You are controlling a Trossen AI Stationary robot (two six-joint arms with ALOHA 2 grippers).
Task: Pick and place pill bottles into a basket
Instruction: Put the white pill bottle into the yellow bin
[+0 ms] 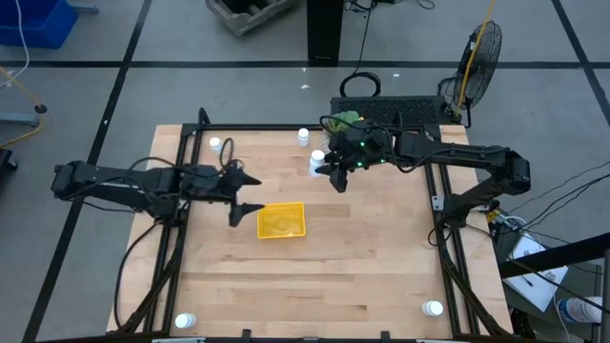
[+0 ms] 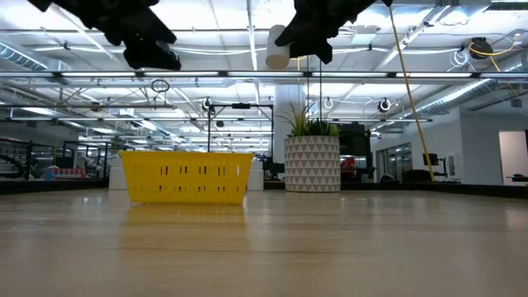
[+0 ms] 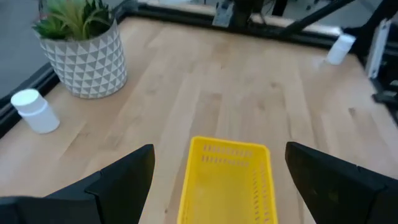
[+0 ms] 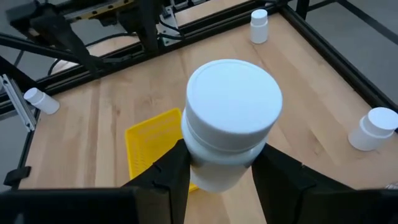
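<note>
In the low view both arms are cut off by the top edge. The left gripper (image 2: pixel 153 54) shows only as a dark mass there, its fingers hard to tell apart. The held bottle (image 2: pixel 277 48) is partly covered by the right gripper (image 2: pixel 309 37). In the left wrist view the basket (image 3: pixel 227 180) runs off the bottom edge. The plant (image 1: pixel 345 121) in the high view is mostly hidden under the right arm.

Non-task clutter: plant pot, fan, blue bin, crate.
White triangle-patterned pot (image 3: pixel 87 59) with green plant (image 2: pixel 308 118) stands upright at the wooden table's (image 1: pixel 315 276) far edge. Off the table: round black fan (image 1: pixel 479 55) far right, blue bin (image 1: pixel 36 21) far left, grey crate (image 1: pixel 250 11) on floor.
</note>
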